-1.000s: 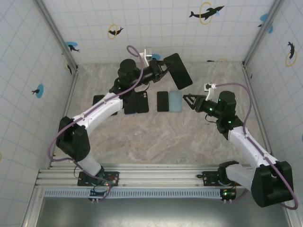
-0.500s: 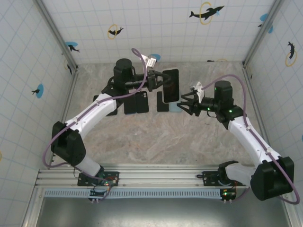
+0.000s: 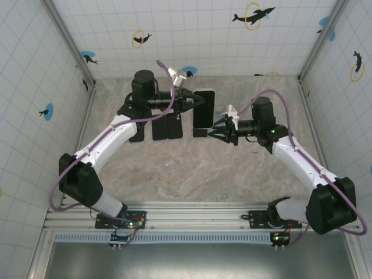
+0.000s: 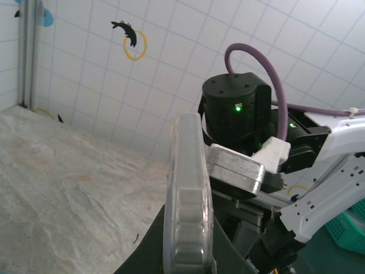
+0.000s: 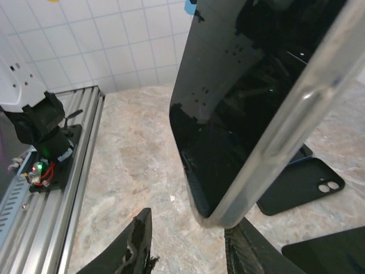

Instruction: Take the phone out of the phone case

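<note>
Holding the cased phone [image 3: 203, 108] aloft, the left hand [image 3: 195, 102] clamps it tight — the right hand [image 3: 215, 132] gapes around its corner.

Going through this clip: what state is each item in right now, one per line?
Phone: inside its clear case, held above the table.
Clear case: on the phone, gripped at one edge.
Left gripper: shut on the clear case.
Right gripper: open, fingers either side of the case's corner.
Dark phones or cases: flat on the table.

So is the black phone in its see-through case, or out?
In: a clear plastic case rims the screen edge of the black phone.
</note>
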Controlling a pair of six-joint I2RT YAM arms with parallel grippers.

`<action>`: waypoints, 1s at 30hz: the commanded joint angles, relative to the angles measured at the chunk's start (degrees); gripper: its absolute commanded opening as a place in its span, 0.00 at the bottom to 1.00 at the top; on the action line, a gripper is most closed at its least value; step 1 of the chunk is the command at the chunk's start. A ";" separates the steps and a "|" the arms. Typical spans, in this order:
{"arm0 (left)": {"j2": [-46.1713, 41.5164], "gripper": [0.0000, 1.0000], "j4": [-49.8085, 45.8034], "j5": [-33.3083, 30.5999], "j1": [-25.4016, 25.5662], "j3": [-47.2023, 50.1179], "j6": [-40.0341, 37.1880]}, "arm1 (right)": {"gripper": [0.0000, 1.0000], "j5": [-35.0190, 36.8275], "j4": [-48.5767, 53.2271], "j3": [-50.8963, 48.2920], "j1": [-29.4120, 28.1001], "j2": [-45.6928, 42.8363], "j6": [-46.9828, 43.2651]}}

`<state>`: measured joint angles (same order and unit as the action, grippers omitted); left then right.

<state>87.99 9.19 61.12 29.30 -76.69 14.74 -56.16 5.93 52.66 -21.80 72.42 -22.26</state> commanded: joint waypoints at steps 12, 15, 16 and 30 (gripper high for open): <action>-1.27 0.00 2.32 3.29 -0.12 -0.04 -0.42 | 0.28 -3.14 -4.46 3.60 -0.37 2.11 1.63; -1.16 0.00 2.35 3.20 -0.12 -0.12 -0.33 | 0.27 -3.25 -4.58 3.51 -0.38 2.45 1.71; -1.15 0.00 2.37 3.21 -0.16 -0.20 -0.33 | 0.26 -3.33 -4.55 3.48 -0.50 2.46 1.74; -0.89 0.00 4.73 5.83 -0.21 0.04 5.00 | 0.07 1.90 3.87 5.84 -1.71 2.82 -9.62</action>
<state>87.99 9.93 65.89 29.28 -76.53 15.22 -59.33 7.42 55.07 -22.55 74.72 -24.36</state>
